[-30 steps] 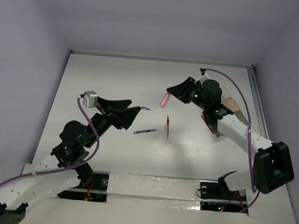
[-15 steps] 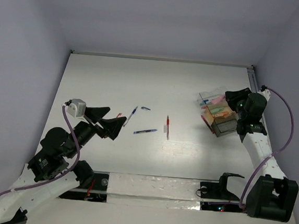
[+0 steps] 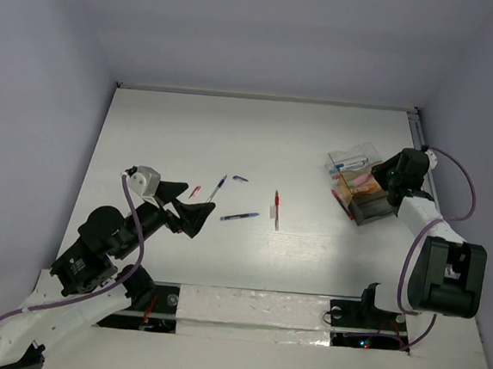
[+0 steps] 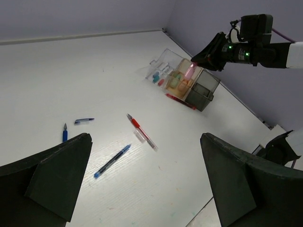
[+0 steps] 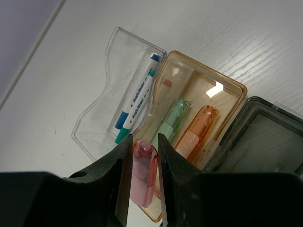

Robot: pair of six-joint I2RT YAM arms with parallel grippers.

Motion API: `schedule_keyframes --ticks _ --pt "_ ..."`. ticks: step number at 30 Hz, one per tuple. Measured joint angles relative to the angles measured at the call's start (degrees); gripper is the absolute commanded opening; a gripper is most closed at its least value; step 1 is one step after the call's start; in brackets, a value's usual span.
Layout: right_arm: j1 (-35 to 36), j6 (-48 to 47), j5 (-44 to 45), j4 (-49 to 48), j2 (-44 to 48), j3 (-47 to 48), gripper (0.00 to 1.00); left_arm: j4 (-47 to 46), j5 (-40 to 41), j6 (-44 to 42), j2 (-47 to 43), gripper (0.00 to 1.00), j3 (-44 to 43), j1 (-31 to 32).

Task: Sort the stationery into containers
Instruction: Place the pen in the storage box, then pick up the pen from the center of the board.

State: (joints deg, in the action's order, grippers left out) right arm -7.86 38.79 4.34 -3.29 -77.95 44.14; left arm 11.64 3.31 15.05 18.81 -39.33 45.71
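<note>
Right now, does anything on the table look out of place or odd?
Yes. A red pen lies on the table right beside the containers, outside every box. Mid-table, a second red pen, a blue pen and a second blue pen lie scattered at different angles, unsorted. Nothing looks spilled or broken.

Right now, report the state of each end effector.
Left end effector: open, holding nothing.
Right end effector: closed on the pink translucent piece, above the orange container.
</note>
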Motion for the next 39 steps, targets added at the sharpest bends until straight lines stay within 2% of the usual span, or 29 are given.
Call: schedule_keyframes --ticks 7,11,14,17,18,19,21,22,24,28,29,31,33,34,39 --pt "0.0 -0.8 -1.6 0.1 -3.0 2.3 0.51 0.4 -1.1 -0.3 1.0 0.99 0.0 -1.5" --pt "0.0 -1.7 -2.7 1.2 -3.1 3.8 0.65 0.4 -2.2 -0.5 1.2 0.99 0.0 -3.2" --pt "0.0 -2.4 -4.3 1.4 -3.0 4.5 0.67 0.4 -3.7 -0.6 1.8 0.99 0.0 -4.4" --pt "0.0 -3.3 -6.6 1.9 -2.3 4.5 0.60 0.3 -4.8 -0.7 2.2 0.99 0.2 -5.4" --pt "0.0 -3.6 -7.8 2.1 -1.7 4.5 0.58 0.3 -5.0 -0.7 2.3 0.99 0.3 -5.7" --pt "0.5 -3.9 -8.9 2.3 -1.0 4.5 0.49 0.3 -5.2 -0.7 2.4 0.99 0.4 -6.1" --pt "2.6 -5.1 -10.2 3.1 1.0 4.6 0.42 0.3 -5.7 -0.7 2.6 0.99 0.4 -7.0" --pt "4.8 -5.9 -10.3 3.9 1.8 4.9 0.33 0.3 -6.0 -0.7 2.7 0.99 0.4 -7.6" --pt "11.6 -7.8 -11.0 5.2 2.6 6.3 0.26 0.2 -6.4 -0.7 3.1 0.99 0.4 -9.1" --pt "26.8 -11.0 -13.7 6.2 0.3 10.1 0.23 0.2 -6.7 -0.4 4.4 0.99 0.4 -12.7" --pt "30.1 -11.8 -15.2 6.4 -1.2 11.2 0.23 0.2 -6.4 -0.2 4.7 0.99 0.4 -13.3" --pt "36.9 -15.6 -18.3 6.9 -7.5 14.6 0.33 0.2 -5.1 0.4 5.2 0.99 0.4 -14.9" --pt "38.9 -18.5 -20.2 10.9 -11.6 18.1 0.42 0.1 -4.4 0.6 5.6 0.99 0.4 -15.8" --pt "39.6 -20.4 -21.1 11.7 -14.9 21.4 0.50 0.2 -4.1 0.7 6.0 0.99 0.4 -16.3" --pt "43.1 -26.7 -24.2 16.3 -28.2 36.5 0.56 0.3 -2.5 1.3 9.0 0.99 0.4 -17.9"
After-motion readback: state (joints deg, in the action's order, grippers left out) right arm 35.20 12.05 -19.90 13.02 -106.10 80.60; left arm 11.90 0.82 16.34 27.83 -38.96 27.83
